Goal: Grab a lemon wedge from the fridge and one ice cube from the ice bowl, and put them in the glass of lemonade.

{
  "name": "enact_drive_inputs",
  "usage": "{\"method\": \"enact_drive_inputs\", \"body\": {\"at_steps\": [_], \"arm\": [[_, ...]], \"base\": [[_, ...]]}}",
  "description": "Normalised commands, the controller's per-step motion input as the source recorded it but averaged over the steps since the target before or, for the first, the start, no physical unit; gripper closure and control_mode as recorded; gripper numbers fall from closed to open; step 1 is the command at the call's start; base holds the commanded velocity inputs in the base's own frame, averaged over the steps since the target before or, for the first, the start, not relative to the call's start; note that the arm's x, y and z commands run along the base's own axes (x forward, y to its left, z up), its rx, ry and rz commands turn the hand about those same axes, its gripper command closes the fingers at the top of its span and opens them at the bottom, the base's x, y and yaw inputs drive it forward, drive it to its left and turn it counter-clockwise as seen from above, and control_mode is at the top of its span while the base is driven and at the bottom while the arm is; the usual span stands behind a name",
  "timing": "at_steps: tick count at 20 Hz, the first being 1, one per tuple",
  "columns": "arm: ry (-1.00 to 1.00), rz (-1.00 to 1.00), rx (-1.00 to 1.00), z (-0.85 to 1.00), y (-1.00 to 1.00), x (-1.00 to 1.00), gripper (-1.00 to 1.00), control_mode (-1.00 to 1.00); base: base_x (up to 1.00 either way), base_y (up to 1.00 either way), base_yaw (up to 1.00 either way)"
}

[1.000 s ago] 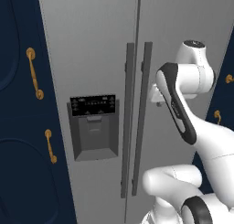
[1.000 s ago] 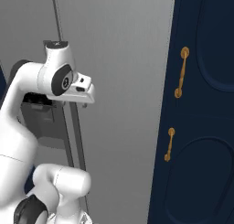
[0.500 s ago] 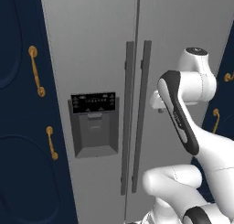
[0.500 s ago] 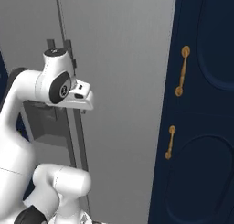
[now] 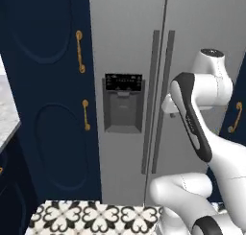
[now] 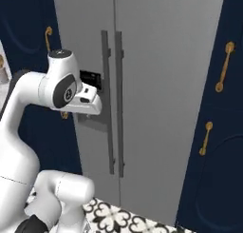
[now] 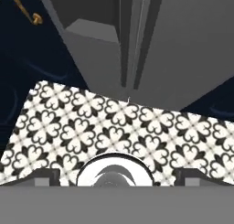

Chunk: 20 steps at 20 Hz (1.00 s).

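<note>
Rolling back: the fridge (image 5: 144,61) looks smaller now, in the middle.
Claw: (image 7: 117,175) wide apart, holding nothing.
Doors: shut, so no lemon yet.

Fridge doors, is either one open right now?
No, both doors of the fridge sit flush and closed, with the two vertical bar handles side by side at the centre seam.

You face a grey fridge (image 5: 129,47) with a black dispenser panel (image 5: 123,81). Navy cabinets (image 5: 53,85) carry gold handles (image 5: 79,51). The floor (image 7: 114,127) shows black-and-white floral tiles.
</note>
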Motion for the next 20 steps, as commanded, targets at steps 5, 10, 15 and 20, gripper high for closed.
{"method": "enact_drive_inputs", "body": {"at_steps": [5, 10, 15, 20], "arm": [[0.00, 0.00, 0.00, 0.00, 0.00, 0.00, -1.00, 1.00], [0.00, 0.00, 0.00, 0.00, 0.00, 0.00, -1.00, 1.00], [0.00, 0.00, 0.00, 0.00, 0.00, 0.00, -1.00, 1.00], [0.00, 0.00, 0.00, 0.00, 0.00, 0.00, -1.00, 1.00]], "base": [[0.24, 0.53, 0.67], [0.52, 0.67, 0.65], [0.67, 0.66, 0.58], [0.86, 0.26, 0.46]]}}
